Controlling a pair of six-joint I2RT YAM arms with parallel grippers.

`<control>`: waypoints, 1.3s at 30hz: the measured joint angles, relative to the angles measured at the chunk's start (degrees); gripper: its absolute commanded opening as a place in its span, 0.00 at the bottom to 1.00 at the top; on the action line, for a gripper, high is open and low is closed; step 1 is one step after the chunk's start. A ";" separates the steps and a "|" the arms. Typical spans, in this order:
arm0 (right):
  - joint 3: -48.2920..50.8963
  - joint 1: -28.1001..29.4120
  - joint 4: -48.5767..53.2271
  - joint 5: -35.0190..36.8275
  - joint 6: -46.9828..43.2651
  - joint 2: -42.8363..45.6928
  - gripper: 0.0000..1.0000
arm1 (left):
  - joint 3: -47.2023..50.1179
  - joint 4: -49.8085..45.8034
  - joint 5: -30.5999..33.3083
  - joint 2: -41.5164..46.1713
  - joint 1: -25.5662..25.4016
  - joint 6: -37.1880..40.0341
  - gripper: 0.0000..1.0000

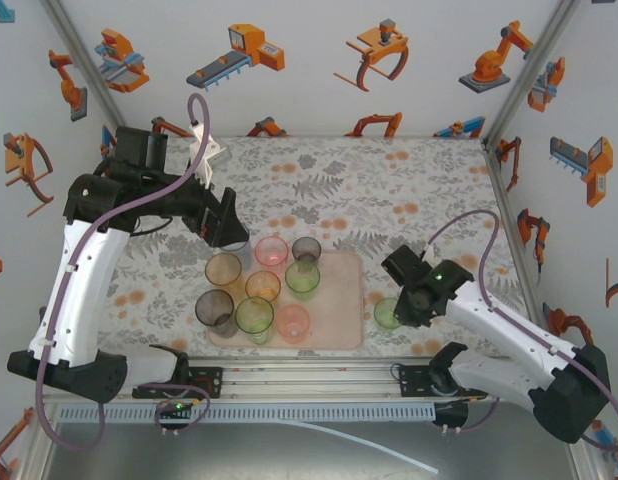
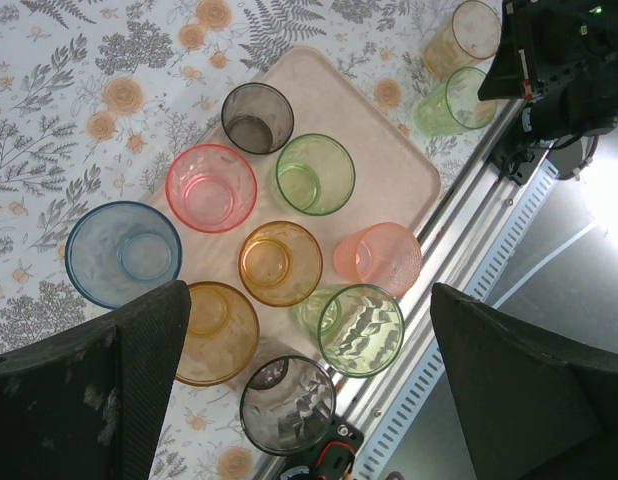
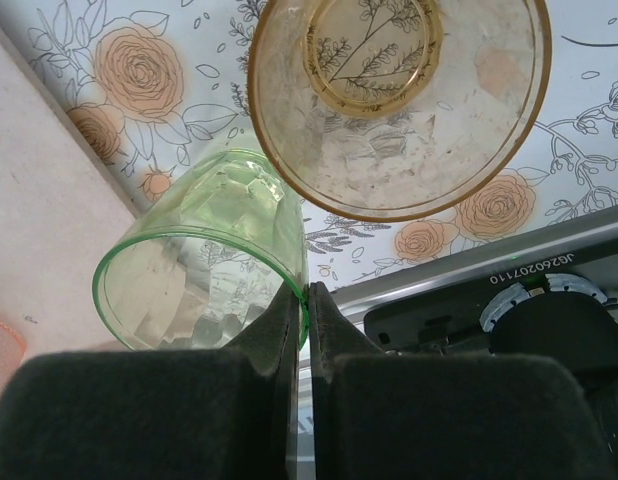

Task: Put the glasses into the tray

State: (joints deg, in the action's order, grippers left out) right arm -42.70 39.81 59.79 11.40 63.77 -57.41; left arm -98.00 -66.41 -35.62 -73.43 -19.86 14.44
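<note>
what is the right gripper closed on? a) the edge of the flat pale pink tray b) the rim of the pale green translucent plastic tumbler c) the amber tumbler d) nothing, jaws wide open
B: in the right wrist view the right gripper has its two fingers pressed together on the thin rim of the pale green translucent plastic tumbler, while the amber translucent tumbler stands apart from them.
</note>
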 measured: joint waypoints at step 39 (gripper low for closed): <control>-15.63 4.20 2.25 0.00 -3.82 -10.12 0.06 | -0.02 0.04 0.02 0.00 0.00 0.00 0.97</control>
State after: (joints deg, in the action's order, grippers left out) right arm -58.33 44.01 62.04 11.40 59.94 -67.53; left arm -98.02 -66.37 -35.59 -73.43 -19.86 14.44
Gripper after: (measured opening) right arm 0.063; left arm 0.972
